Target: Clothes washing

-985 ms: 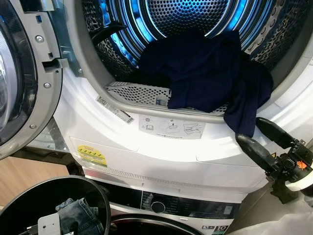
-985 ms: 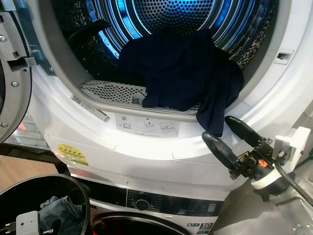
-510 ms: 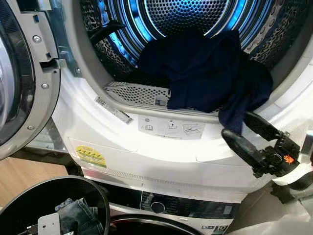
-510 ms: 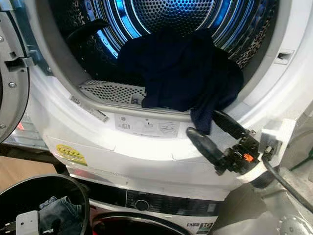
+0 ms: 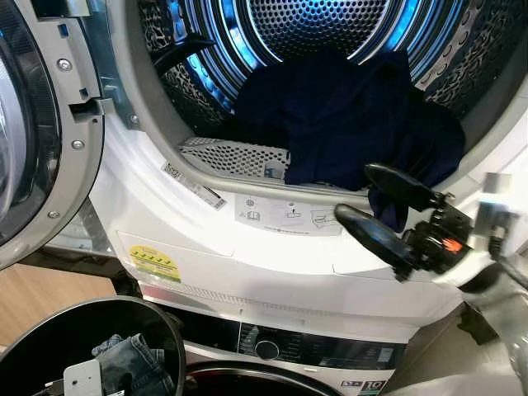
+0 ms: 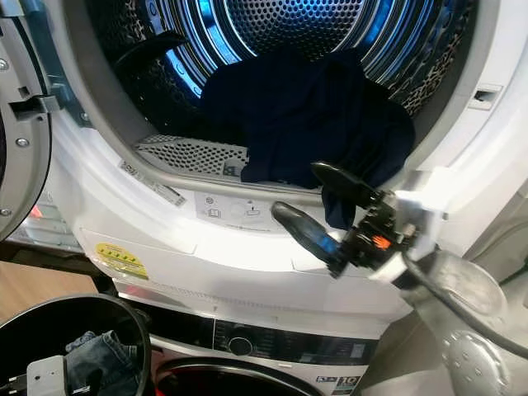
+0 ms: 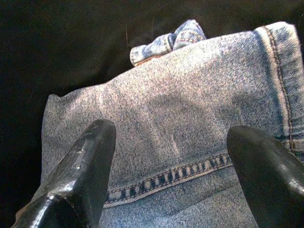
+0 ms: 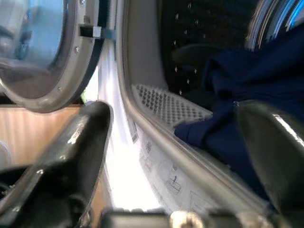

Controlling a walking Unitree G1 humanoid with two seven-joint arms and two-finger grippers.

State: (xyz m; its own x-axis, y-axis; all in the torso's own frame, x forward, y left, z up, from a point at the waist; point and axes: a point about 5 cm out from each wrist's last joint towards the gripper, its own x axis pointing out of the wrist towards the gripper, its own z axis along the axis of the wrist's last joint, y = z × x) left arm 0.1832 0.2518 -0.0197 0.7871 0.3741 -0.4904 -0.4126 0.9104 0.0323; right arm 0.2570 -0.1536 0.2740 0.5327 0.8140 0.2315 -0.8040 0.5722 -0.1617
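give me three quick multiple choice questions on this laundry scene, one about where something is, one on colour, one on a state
1. Where do the jeans lie?
A. in the black basket at lower left
B. inside the drum
C. on the open door

2. What colour is the garment in the drum?
A. red
B. dark navy
C. white

3. How do the fingers of the right gripper stand?
A. shut on the garment
B. shut on nothing
C. open, at the hanging corner of the garment

Answers:
1. A, the denim sits in the black basket below the machine, under the left gripper.
2. B, the cloth is deep blue against the blue-lit drum.
3. C, both black fingers are spread apart at the drum's front rim.
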